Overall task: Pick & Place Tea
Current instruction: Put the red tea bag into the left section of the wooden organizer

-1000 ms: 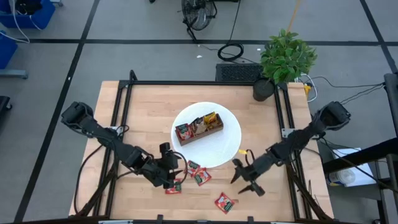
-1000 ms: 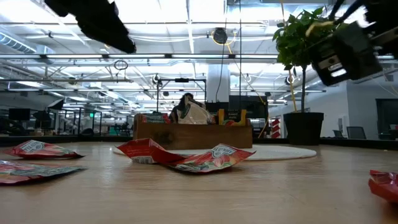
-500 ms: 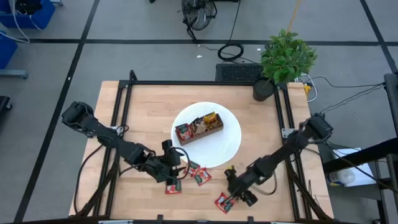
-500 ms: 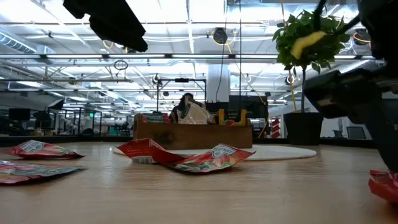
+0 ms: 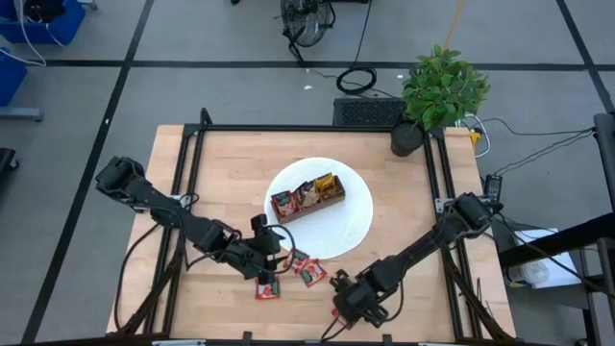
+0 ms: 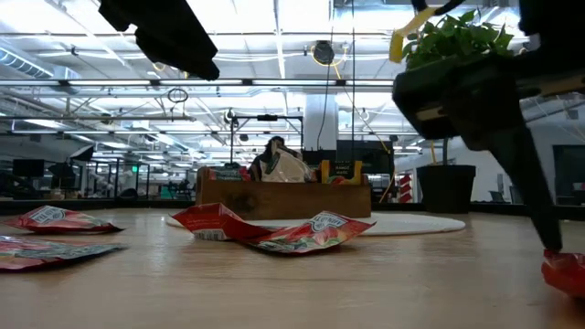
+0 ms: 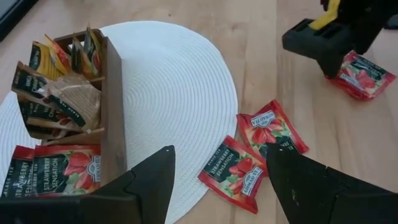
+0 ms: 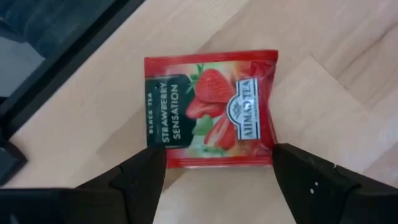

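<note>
Pick step in hand: right gripper (image 8: pixel 217 180), fingers wide, straddles flat red strawberry tea sachet (image 8: pixel 211 109) on the wooden table (image 8: pixel 323 56); next, lower and close; left gripper (image 7: pixel 217 186) waits open

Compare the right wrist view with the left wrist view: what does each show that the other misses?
Only the right wrist view shows the lone red sachet close up and label-up on bare wood, framed between the right end effector's open fingers.

Only the left wrist view shows the wooden tray of upright sachets on the white mat, two red sachets lying beside the mat, and the left end effector, open above them.

Both show the lone red sachet, which in the left wrist view lies under the right end effector, and the wooden table.
</note>
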